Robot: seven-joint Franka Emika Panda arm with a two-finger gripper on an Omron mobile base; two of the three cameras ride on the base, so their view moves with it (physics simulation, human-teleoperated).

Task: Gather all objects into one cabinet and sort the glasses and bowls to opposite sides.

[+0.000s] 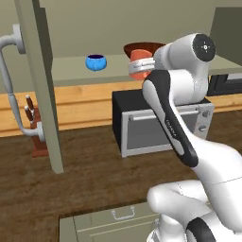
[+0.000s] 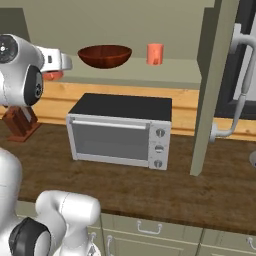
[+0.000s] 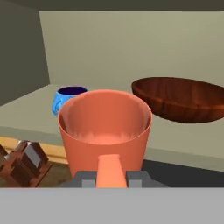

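Note:
My gripper (image 3: 111, 177) is shut on the side handle of a salmon-orange mug (image 3: 105, 127), held upright in front of the open cabinet's pale shelf (image 3: 26, 113). The same mug (image 1: 138, 64) shows beside the arm in the left base view. On the shelf, the small blue bowl (image 1: 96, 62) stands to the left, also seen behind the mug (image 3: 64, 97). The wide dark brown bowl (image 2: 105, 56) rests further right. An orange tumbler (image 2: 155, 54) stands to the right of the brown bowl. In the right base view the gripper (image 2: 56, 70) hangs left of the brown bowl.
The cabinet's flat doors hang open on both sides, one (image 1: 42, 85) with a curved grey handle (image 1: 9, 80), the other (image 2: 212, 85) at the right. A toaster oven (image 2: 120, 130) sits on the wooden counter (image 2: 200, 185) under the shelf. A knife block (image 1: 35, 127) stands to its left.

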